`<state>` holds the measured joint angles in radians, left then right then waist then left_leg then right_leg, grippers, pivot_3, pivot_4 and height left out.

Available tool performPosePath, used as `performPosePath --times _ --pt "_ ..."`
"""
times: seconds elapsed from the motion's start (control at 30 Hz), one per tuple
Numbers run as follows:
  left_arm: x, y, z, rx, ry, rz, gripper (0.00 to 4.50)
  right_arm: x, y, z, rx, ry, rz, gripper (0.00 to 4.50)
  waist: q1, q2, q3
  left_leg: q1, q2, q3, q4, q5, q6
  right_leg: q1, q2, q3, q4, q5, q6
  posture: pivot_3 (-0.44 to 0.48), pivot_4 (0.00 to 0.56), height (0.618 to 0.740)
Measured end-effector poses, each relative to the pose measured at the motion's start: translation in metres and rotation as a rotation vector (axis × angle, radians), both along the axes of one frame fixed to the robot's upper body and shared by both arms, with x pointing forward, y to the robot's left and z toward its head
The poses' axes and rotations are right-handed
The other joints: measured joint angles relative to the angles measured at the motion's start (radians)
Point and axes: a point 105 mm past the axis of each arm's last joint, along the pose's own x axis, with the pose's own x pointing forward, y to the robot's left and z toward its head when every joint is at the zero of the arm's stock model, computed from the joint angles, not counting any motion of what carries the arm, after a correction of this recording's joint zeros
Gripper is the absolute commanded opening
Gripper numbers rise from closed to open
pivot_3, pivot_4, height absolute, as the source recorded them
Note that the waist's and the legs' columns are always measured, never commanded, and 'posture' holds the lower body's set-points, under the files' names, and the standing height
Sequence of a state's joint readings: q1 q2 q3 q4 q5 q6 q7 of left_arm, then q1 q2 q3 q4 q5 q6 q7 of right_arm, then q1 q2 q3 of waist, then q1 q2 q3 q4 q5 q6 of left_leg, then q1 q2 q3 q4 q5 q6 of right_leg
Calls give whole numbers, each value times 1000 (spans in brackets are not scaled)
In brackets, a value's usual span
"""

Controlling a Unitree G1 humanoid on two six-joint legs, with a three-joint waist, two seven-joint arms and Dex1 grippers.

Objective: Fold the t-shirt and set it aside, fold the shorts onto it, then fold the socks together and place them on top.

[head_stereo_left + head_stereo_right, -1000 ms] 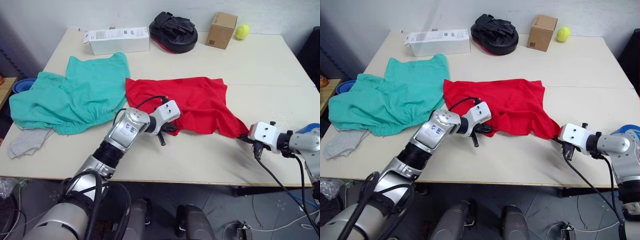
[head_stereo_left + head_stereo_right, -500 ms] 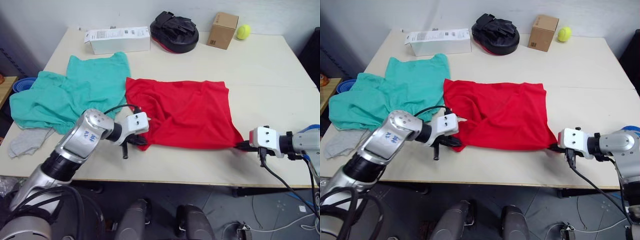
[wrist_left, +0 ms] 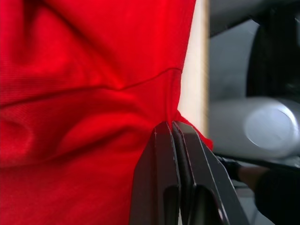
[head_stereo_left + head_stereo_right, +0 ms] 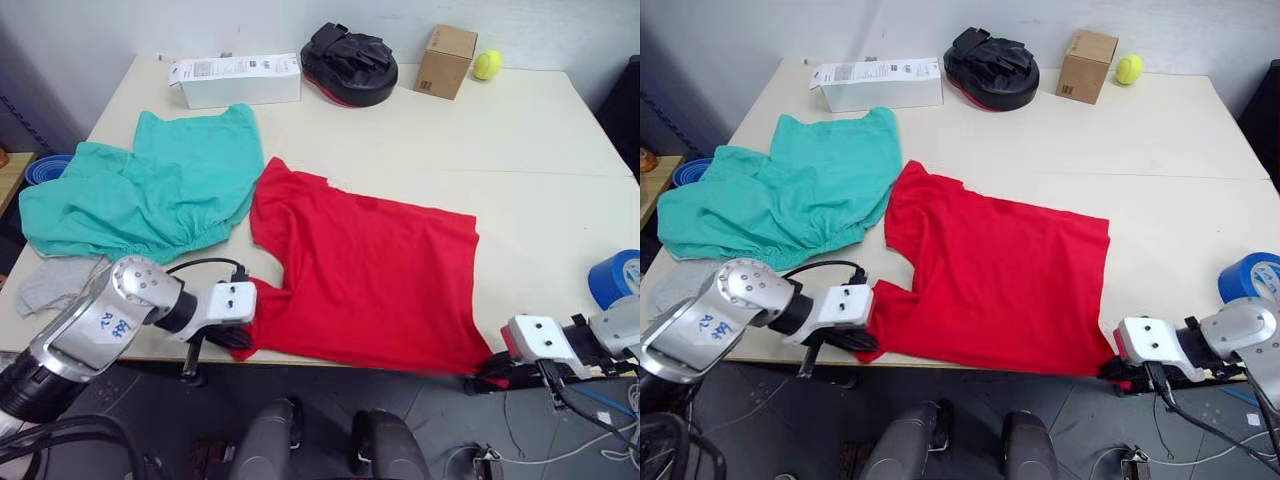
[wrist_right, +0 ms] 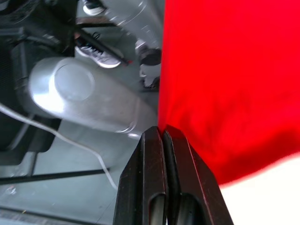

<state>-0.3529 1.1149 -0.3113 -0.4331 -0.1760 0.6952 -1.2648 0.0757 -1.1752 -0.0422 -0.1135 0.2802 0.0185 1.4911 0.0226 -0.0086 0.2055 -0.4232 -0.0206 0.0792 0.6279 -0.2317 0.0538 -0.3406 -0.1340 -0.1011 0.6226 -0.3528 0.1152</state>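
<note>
**A:** What do the grippers hold?

**B:** The left gripper (image 4: 238, 340) pinches the near sleeve of the t-shirt (image 4: 370, 275), fingers pressed together on cloth. The right gripper (image 4: 497, 372) clamps a hem corner, at the table's (image 4: 540, 130) near edge.

**A:** Where's everything else?

**B:** The shirt lies flat at table centre. Shorts (image 4: 150, 190) sit at 10 o'clock from it, socks (image 4: 50, 282) at 9.

**A:** How to fold well?

**B:** Probably lift sleeve and corner evenly, keeping the cloth taut, and carry them toward 12 o'clock.

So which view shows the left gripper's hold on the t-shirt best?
The left wrist view: the left gripper is shut on the t-shirt sleeve at the table edge. The eye views show it small, beside the spread shirt.
</note>
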Motion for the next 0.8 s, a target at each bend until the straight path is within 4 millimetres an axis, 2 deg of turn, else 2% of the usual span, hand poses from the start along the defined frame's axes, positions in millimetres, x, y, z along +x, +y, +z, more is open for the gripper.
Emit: performPosePath --times 0.07,0.17,0.3,0.47,0.67,0.8 --pt "-4 9 1 18 14 18 0 -2 -4 2 -4 3 -13 31 0 0 0 0 0 0 0 0 0 0 0 0 0 0 0 0 150 740" --pt "-5 11 -1 16 11 18 0 3 -5 6 -3 -44 -30 31 0 0 0 0 0 0 0 0 0 0 0 0 -1 0 0 0 150 740" --pt "5 13 1 8 -49 22 0 7 -9 6 -8 -74 -53 31 2 0 0 0 0 0 -1 0 0 -1 0 0 -1 0 -1 0 150 740" --pt "32 4 7 -68 -158 64 0 13 -19 5 -18 -90 -100 31 4 2 0 0 0 0 0 0 0 0 -1 0 -1 0 -1 0 150 740" --pt "39 0 11 -82 -162 50 0 29 -27 16 -18 -143 -144 31 -1 2 0 0 0 1 0 0 0 -1 0 -2 2 0 0 0 150 740" --pt "42 4 12 -75 -150 46 0 34 -24 23 17 -136 -166 31 -1 2 0 0 0 1 0 0 1 -1 0 -2 3 0 0 0 150 740"
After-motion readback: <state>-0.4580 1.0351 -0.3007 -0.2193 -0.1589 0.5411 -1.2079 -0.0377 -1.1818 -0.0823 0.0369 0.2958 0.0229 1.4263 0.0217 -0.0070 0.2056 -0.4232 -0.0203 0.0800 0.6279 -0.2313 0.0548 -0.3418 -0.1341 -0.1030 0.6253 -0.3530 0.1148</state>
